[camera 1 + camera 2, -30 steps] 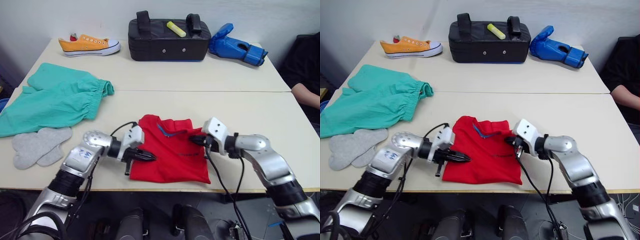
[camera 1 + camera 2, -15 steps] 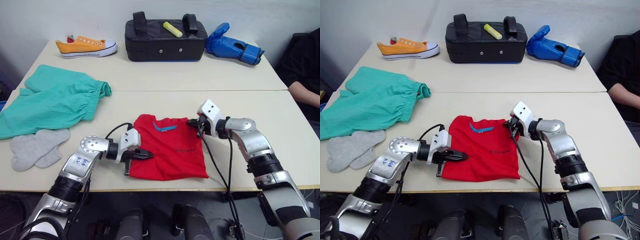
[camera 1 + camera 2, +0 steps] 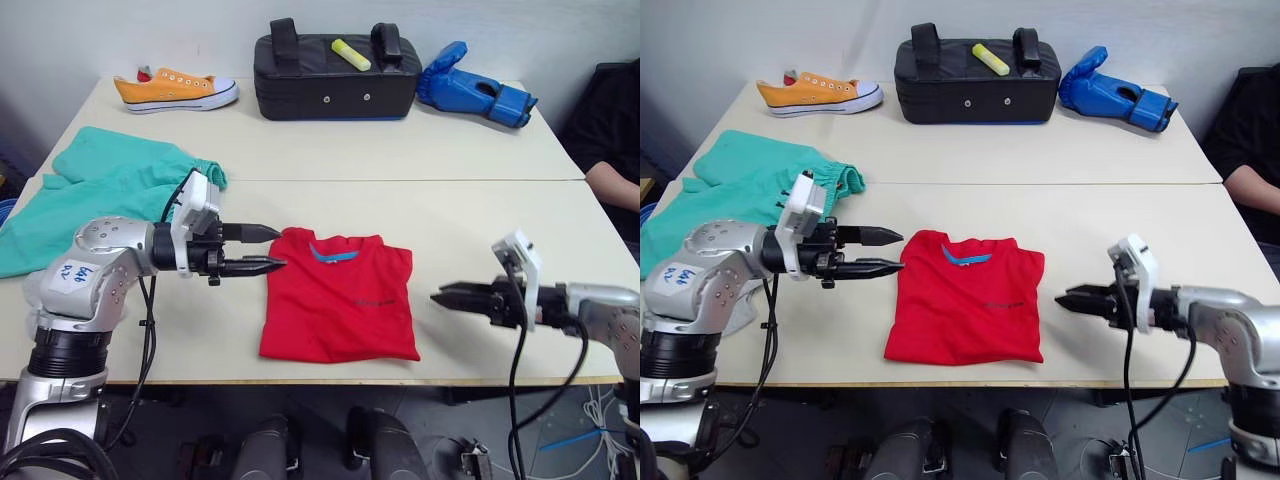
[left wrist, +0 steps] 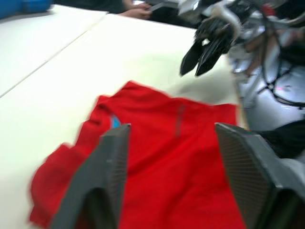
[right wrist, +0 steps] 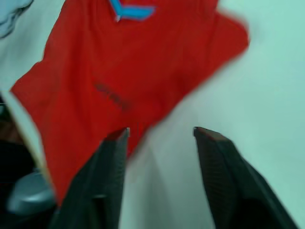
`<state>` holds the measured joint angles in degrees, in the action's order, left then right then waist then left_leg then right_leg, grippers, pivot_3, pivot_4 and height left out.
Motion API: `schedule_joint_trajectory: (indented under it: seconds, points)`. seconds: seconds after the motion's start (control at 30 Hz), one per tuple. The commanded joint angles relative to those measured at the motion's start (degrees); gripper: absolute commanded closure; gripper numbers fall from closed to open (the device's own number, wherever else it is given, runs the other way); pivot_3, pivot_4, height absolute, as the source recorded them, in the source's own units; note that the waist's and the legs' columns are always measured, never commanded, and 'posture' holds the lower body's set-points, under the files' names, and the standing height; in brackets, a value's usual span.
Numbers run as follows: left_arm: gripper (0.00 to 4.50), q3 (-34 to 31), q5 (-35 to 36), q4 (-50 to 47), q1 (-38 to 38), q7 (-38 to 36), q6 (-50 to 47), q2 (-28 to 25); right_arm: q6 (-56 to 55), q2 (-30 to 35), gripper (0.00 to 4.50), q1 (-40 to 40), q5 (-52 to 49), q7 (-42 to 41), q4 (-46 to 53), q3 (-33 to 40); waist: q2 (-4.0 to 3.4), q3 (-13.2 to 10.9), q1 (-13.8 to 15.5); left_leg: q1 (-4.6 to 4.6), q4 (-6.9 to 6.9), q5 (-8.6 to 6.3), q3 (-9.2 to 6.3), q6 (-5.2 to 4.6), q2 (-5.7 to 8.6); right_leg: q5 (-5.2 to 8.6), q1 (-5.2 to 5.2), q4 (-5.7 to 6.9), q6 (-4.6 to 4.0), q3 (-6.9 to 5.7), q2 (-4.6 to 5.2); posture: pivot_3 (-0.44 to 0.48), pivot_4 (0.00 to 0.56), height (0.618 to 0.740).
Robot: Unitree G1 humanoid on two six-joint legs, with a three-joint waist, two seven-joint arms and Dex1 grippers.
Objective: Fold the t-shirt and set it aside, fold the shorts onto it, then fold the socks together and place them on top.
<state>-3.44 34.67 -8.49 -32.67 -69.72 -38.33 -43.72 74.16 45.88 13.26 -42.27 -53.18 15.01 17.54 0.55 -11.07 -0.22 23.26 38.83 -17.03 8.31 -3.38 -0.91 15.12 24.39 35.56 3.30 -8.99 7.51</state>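
Your folded bright red cloth t-shirt flat on table; left tool wide, empty, beside collar; right tool parted, empty, apart from hem

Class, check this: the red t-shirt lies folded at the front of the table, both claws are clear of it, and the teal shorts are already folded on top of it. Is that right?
Not quite. The shorts are not on the t-shirt; they lie apart on the table at the robot's left, as the right eye view shows. The rest holds: left claw and right claw are both clear of the shirt.
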Motion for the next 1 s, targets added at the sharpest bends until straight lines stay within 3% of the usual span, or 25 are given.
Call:
schedule_joint_trajectory:
  seconds: [0.03,0.1,0.4,0.63,1.0]
  points:
    - [0.27,-0.85,3.56,-3.82,0.72,-2.26,-1.3,-1.5,3.57,-4.57,0.73,-0.77,-3.59,4.7,2.2,1.63,0.0,0.0,-0.01,-0.05,-0.05,0.01,0.0,0.02,0.0,0.0,0.0,0.01,0.0,0.02,-0.01,0.0,0.15,0.74]
    - [0.0,-0.75,3.89,-4.56,1.22,-2.46,-1.27,-1.67,5.04,-8.29,0.02,-0.17,-4.12,7.54,0.39,1.2,-0.01,-0.01,0.11,-0.06,-0.08,0.04,0.01,0.08,0.0,0.0,0.02,0.04,0.0,0.02,-0.02,0.0,0.15,0.74]
    - [0.0,-0.27,3.42,-6.32,0.96,-2.0,0.73,-1.56,2.42,-20.41,0.02,6.8,-2.22,13.01,-7.38,-7.23,0.04,0.02,-0.49,-0.11,-0.2,0.11,0.04,0.2,-0.02,0.0,0.05,0.07,-0.01,0.06,-0.09,0.0,0.15,0.74]
    - [0.0,-0.21,2.65,-6.99,1.1,-0.83,1.8,-1.74,-2.34,-19.96,0.02,8.32,-0.68,9.31,-7.35,-16.31,0.1,0.06,-1.45,-0.19,-0.63,0.24,0.06,0.29,0.0,0.02,0.06,0.08,-0.04,0.04,-0.16,0.0,0.15,0.74]
    - [0.0,0.95,0.99,-6.53,1.62,0.31,4.66,-1.07,-5.74,-16.39,3.75,9.72,1.65,9.84,-10.05,-15.4,0.17,0.1,-1.22,-0.17,-0.65,0.25,0.08,0.3,0.02,0.02,0.05,0.04,-0.04,0.05,-0.18,0.0,0.15,0.74]
